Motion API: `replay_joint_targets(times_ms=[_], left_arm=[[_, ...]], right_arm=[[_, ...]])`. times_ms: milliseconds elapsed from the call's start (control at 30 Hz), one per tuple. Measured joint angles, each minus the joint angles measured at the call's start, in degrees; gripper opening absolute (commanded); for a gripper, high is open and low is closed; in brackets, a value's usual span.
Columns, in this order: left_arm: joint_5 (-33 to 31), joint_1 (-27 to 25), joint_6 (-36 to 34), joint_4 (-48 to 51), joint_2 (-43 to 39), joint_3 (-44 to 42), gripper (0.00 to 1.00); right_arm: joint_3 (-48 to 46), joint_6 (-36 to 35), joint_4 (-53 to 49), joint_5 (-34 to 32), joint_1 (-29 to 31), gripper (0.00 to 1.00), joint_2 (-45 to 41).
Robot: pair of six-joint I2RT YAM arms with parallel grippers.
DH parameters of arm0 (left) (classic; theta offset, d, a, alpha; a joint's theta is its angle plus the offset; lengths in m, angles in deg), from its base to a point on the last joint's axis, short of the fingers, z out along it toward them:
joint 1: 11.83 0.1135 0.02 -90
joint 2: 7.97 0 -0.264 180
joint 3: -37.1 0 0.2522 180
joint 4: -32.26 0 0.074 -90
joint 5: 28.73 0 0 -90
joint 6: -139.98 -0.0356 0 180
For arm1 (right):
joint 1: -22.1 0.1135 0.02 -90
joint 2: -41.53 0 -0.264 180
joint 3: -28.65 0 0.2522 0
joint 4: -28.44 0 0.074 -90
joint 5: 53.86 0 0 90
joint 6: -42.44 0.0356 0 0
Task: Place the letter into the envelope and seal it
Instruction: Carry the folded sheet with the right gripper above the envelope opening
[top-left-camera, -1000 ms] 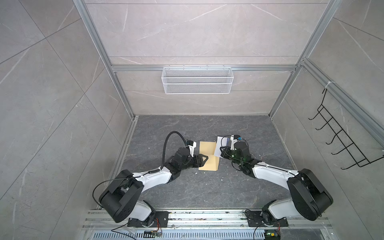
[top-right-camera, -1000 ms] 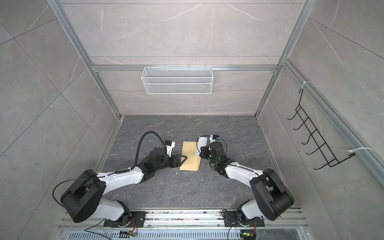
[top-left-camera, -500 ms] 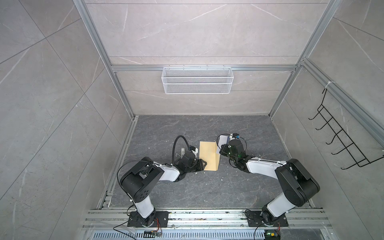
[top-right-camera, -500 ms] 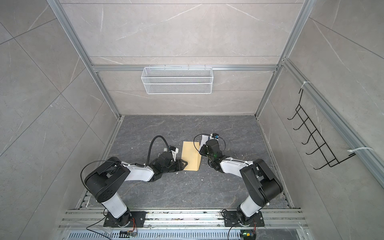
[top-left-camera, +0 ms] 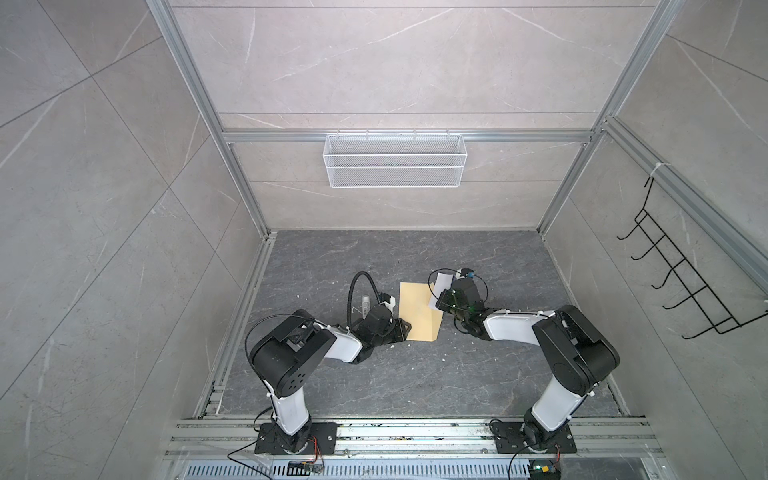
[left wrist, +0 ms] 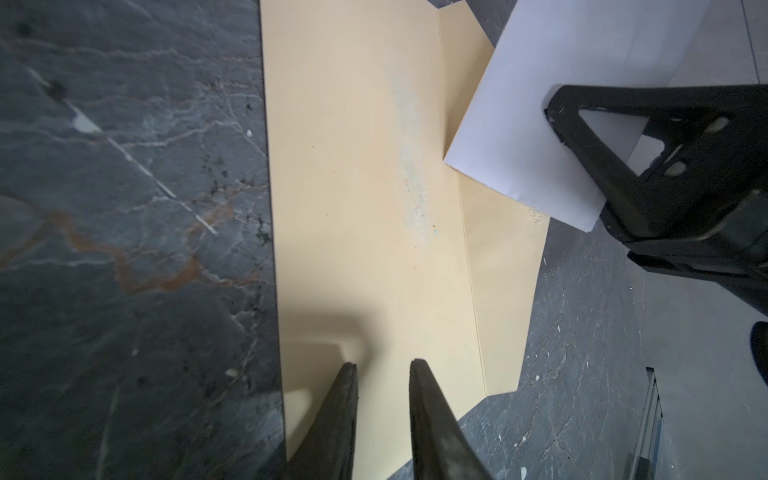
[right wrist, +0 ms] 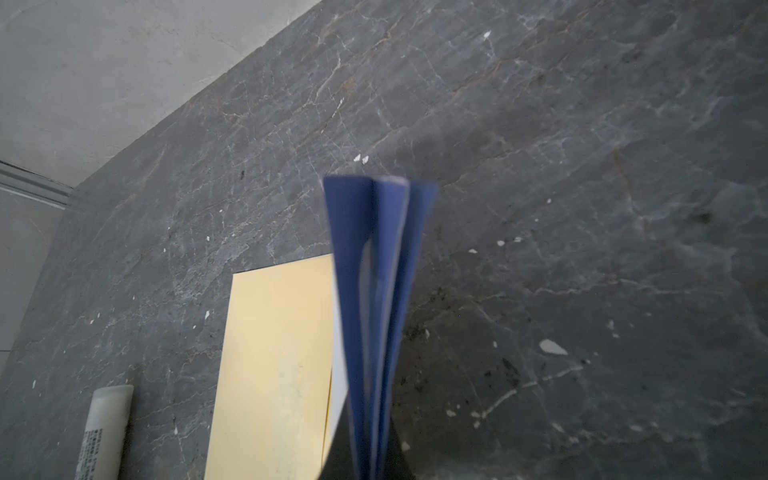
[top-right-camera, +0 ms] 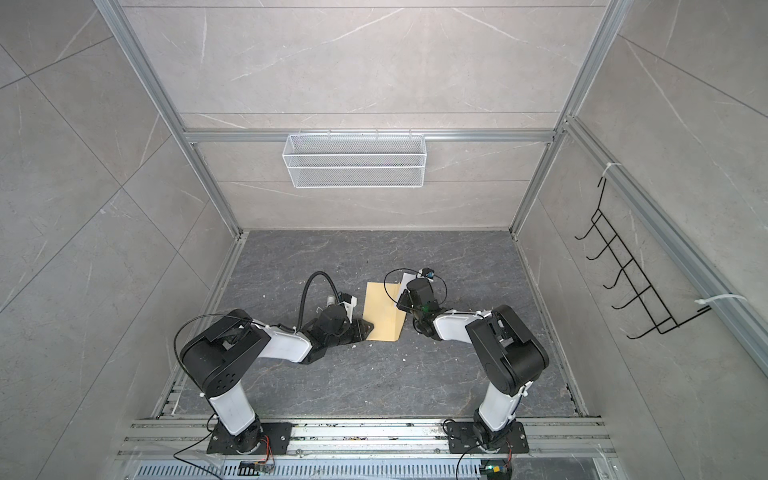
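Right wrist | glue stick [right wrist: 108,428] print unreadable | right end effector [left wrist: 555,114] grips letter [right wrist: 374,291] | left end effector [left wrist: 382,365] ajar

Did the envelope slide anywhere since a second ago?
No. The envelope lies where it did in both top views, below the right half of the basket on the back wall.

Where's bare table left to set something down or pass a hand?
Free: the far strip between envelope and back wall; the wide near patch between envelope and front rail; the strip between right arm and right wall. Crowded: the middle, where left hand, glue stick, envelope and the right hand holding the letter bunch up.
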Motion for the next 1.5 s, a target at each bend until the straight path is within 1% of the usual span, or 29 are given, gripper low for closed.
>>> replay_joint_targets(times_ms=[533,1100,1300,1500], left_arm=[[0.00,-0.26,0.02,-4.52,2.25,0.00,0.25],[0.04,-0.26,0.04,-6.01,2.97,0.02,0.25],[0.07,-0.26,0.04,-6.08,3.02,0.02,0.25],[0.09,-0.26,0.09,-6.45,3.19,0.02,0.25]], right_arm=[[0.00,2.16,1.18,1.14,-0.26,0.00,2.84],[0.00,2.32,2.29,6.97,-0.26,0.00,3.87],[0.52,2.08,0.42,9.14,-0.26,0.00,3.87],[2.36,1.86,-3.58,11.56,-0.26,0.00,3.87]])
